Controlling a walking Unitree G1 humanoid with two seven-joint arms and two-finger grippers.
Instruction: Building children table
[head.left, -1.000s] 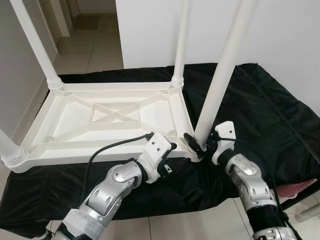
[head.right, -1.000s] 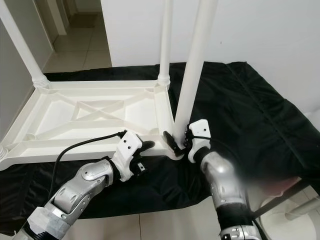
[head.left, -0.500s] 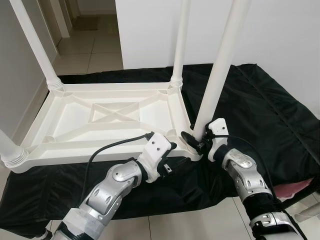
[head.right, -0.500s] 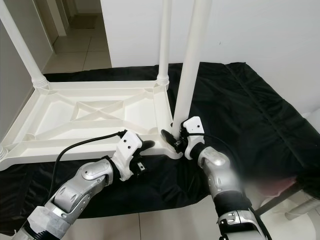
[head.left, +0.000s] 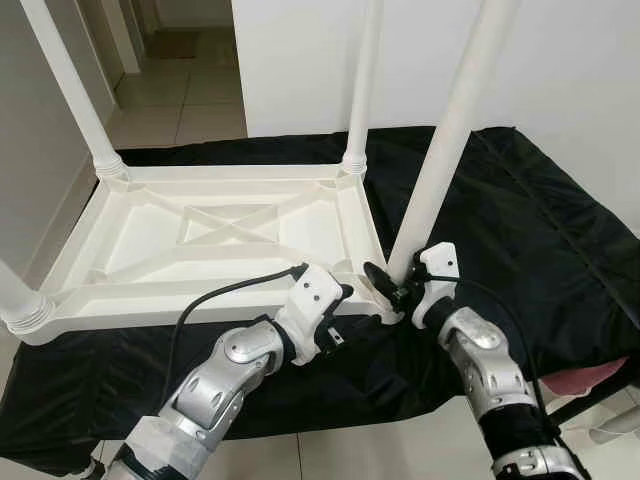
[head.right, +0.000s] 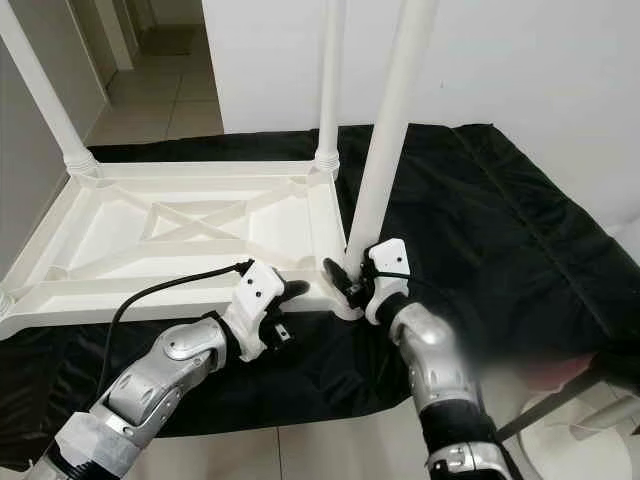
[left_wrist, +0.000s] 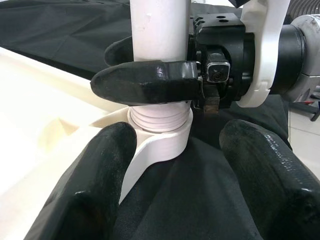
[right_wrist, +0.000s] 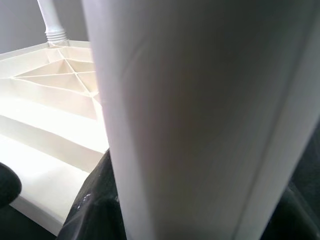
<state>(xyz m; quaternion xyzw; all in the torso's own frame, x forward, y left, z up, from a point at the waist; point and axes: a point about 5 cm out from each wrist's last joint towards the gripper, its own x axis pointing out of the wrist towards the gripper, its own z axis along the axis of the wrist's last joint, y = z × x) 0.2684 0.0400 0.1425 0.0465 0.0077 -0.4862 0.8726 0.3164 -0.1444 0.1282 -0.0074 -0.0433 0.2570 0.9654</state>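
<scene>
Left eye view: the upturned white plastic children's table (head.left: 215, 235) lay on black cloth (head.left: 520, 215); its near-right long white leg (head.left: 450, 130) leaned toward 1 o'clock, gripped at its base by the right tool (head.left: 392, 290).

Left wrist view: the left tool (left_wrist: 175, 175) stood open, the threaded leg socket (left_wrist: 160, 120) near the centre.

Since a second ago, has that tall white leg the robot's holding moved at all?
Barely. The near leg leans much as before beside the far leg, in the right gripper.
</scene>
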